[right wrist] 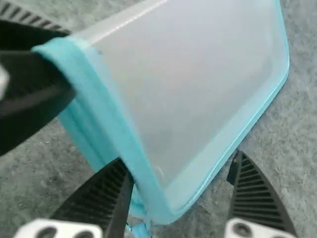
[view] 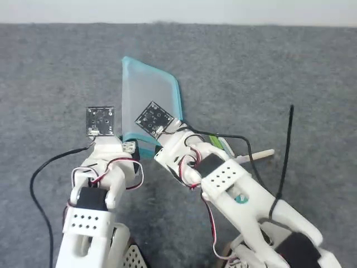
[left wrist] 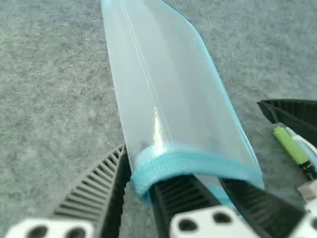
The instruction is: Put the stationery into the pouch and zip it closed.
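From above, one pouch (view: 148,103) is on the grey table (view: 56,67), near the middle; it is frosted and half clear, with a turquoise border all around. It looks tilted, and its near short edge is at the two wrist cameras. The left arm (view: 95,190) comes up from the near edge and ends at the near left corner of the pouch; the right arm (view: 234,184) comes in at a slant from the near right and ends at the same short edge. Just beside the right arm lie loose pieces on the table: one green pen (view: 223,145), one white-and-teal piece and one pale stick (view: 259,153).

In the left wrist view the pouch (left wrist: 168,99) has its broad side up and runs away from the camera; its near end is a thick turquoise band. The left pincer (left wrist: 141,171) has this band between its jaws, the ribbed jaw on one side and the smooth black jaw on the other, closed onto the fabric. The green pen (left wrist: 290,144) lies on the table to the right of the pouch.

In the right wrist view the frosted side of the pouch (right wrist: 198,74) is very near. The right pincer (right wrist: 182,163) is wide apart, one jaw on each side of a pouch corner; it does not squeeze it. A black finger (right wrist: 29,94) of the left pincer holds the turquoise edge.
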Tool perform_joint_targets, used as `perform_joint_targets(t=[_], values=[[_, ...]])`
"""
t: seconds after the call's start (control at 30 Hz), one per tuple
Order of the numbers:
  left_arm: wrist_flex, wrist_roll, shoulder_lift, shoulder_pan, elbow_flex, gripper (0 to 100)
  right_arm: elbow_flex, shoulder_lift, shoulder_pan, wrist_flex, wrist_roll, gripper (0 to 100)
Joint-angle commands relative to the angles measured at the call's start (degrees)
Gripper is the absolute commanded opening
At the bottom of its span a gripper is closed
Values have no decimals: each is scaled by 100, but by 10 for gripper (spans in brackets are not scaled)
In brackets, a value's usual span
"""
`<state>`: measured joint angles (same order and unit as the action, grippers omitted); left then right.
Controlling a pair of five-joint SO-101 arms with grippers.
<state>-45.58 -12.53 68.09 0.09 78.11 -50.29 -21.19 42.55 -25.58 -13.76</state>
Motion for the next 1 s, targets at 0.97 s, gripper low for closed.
perform_joint_targets(t=[0.97], values=[[1363,1538,70,290,778,11,2163,-224,-426,-3169,-1749,28]])
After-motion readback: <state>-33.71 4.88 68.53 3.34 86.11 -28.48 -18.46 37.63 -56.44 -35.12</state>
